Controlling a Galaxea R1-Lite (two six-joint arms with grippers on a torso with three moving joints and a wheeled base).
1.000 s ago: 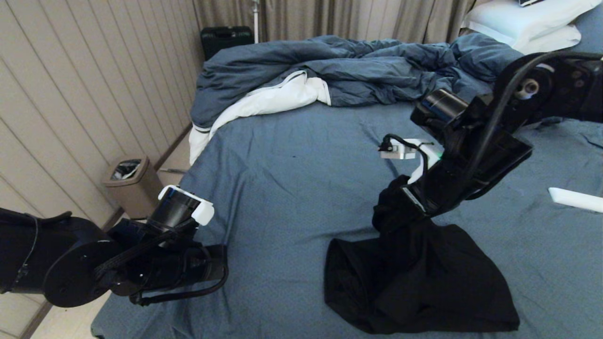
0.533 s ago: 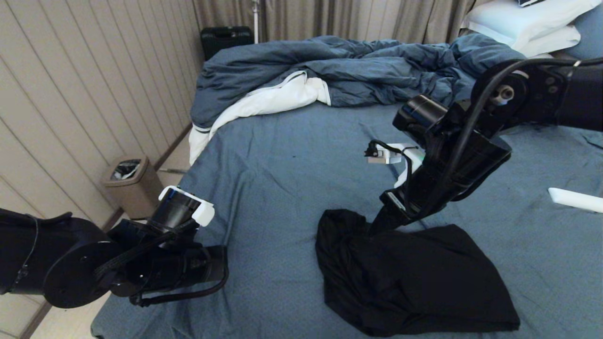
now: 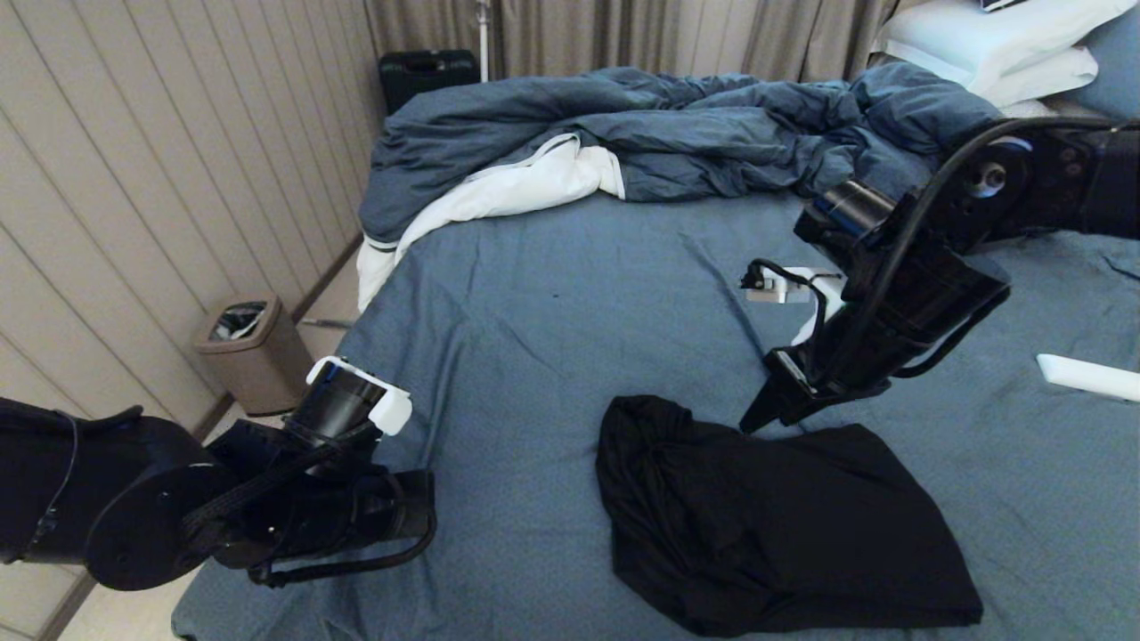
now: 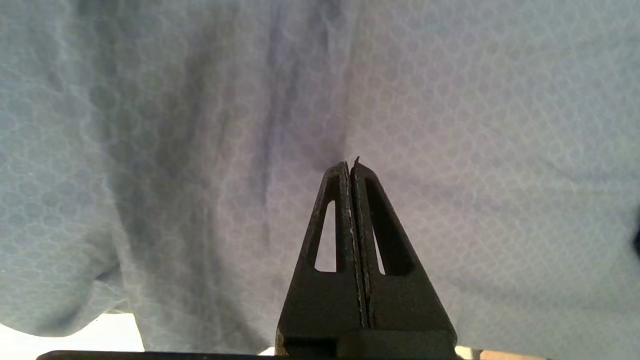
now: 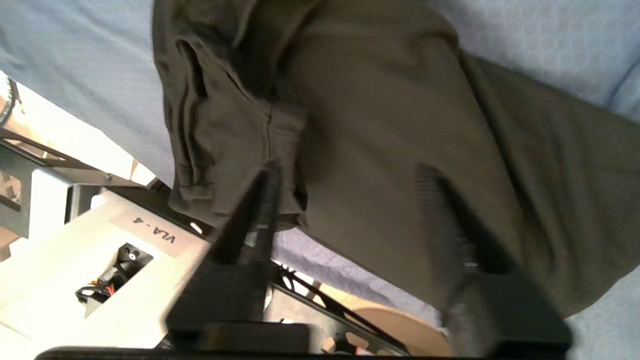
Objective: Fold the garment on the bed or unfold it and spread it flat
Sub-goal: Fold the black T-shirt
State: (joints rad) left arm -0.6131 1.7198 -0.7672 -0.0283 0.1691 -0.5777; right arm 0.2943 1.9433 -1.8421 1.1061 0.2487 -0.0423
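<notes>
Wide bed (image 3: 552, 356) filling most of the head view, covered by a slate-blue sheet, creased in places. Dark-blue duvet (image 3: 677, 133) bunched along the far side, its white lining (image 3: 517, 191) spilling out toward the left edge. White pillows (image 3: 989, 40) stacked at the far right corner. Beige panelled wall on the left, curtains behind the bed, a black case (image 3: 427, 76) on the floor by the curtains, a small tan bin (image 3: 249, 352) beside the bed's left edge.

Black T-shirt (image 3: 775, 525) lying crumpled on the near right part of the sheet, one end heaped into folds, the rest spread looser toward the right; no print or lettering visible. In the right wrist view, T-shirt (image 5: 390, 125) shown as dark folded cloth with a hemmed edge, on the sheet below the fingers.

Right gripper (image 3: 757, 418) poised just above the T-shirt's far edge, pointing down at it, fingers (image 5: 250, 220) parted with nothing between them, cloth visible through the gap. Left gripper (image 4: 351, 167) low at the near left corner of the bed, well apart from the T-shirt, fingers pressed together with nothing clamped, only bare sheet ahead of the tips.

Slim white object (image 3: 1087, 376) lying on the sheet at the right edge, too far cut off to identify.
</notes>
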